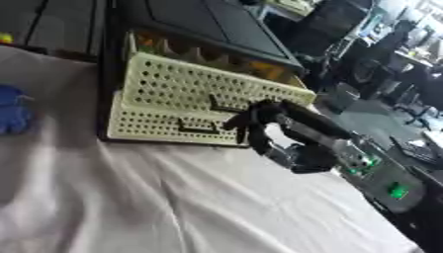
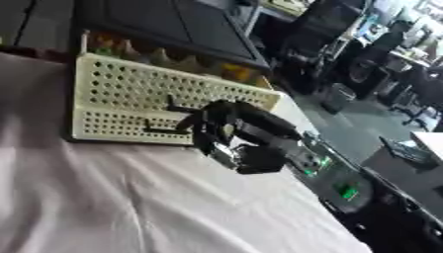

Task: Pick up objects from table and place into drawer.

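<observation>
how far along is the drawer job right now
Done: the upper drawer stands open with orange and yellow items inside. In hand: the right hand is at the drawer fronts, apparently holding nothing. Left: a blue object lies on the tablecloth.

One cream perforated drawer unit (image 1: 182,94) with two stacked drawer fronts stands on one white cloth (image 1: 173,197), alongside one blue object (image 1: 12,109) at the left edge and one robot hand (image 1: 259,123), the right.
</observation>
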Robot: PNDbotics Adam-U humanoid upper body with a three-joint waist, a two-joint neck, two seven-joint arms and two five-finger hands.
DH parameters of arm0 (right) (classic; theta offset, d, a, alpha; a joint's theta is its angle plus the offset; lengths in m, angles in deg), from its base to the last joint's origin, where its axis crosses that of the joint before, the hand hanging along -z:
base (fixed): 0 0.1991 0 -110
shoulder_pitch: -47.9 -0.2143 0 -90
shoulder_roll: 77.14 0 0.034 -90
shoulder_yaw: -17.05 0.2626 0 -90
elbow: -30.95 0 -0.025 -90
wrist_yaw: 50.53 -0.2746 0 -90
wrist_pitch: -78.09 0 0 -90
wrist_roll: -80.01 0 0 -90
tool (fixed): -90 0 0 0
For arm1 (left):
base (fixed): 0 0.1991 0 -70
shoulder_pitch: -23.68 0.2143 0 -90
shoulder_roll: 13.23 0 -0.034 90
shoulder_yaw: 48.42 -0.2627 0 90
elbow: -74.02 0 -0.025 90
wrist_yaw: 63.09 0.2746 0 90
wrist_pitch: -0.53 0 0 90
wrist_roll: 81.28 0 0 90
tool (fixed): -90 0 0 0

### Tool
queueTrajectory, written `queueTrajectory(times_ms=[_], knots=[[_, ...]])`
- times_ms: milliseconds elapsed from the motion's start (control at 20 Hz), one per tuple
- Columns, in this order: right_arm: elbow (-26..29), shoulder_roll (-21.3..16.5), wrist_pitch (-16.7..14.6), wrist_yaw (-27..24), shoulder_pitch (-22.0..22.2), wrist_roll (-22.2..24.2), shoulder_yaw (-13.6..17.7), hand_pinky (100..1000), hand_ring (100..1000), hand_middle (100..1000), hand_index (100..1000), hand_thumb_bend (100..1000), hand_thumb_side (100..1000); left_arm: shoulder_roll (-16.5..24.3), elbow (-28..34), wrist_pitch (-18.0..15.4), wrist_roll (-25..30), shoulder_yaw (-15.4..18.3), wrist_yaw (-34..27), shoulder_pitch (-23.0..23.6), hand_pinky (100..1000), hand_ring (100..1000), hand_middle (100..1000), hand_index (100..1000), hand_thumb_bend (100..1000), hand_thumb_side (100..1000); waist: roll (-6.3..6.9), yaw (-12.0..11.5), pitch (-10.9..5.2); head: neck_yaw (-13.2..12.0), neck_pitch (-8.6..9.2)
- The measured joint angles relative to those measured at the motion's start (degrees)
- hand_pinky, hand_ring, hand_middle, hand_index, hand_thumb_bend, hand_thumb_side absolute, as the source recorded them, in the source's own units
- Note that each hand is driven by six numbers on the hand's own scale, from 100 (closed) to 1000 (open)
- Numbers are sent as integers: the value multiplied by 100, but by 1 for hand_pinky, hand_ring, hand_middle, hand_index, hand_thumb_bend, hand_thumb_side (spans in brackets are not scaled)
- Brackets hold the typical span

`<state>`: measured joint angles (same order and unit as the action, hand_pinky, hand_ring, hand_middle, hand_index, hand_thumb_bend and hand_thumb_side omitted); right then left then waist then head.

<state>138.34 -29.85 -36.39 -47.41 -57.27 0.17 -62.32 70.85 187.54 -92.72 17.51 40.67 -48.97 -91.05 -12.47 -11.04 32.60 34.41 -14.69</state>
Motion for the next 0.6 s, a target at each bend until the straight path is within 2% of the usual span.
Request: queueTrajectory(times_ms=[600], knots=[[-399, 44, -242, -134, -19, -45, 72, 272, 431, 579, 841, 100, 1000, 1, 30, -51, 52, -9, 50, -16, 450, 553, 593, 964, 147, 1000, -35, -110, 165, 54, 233]])
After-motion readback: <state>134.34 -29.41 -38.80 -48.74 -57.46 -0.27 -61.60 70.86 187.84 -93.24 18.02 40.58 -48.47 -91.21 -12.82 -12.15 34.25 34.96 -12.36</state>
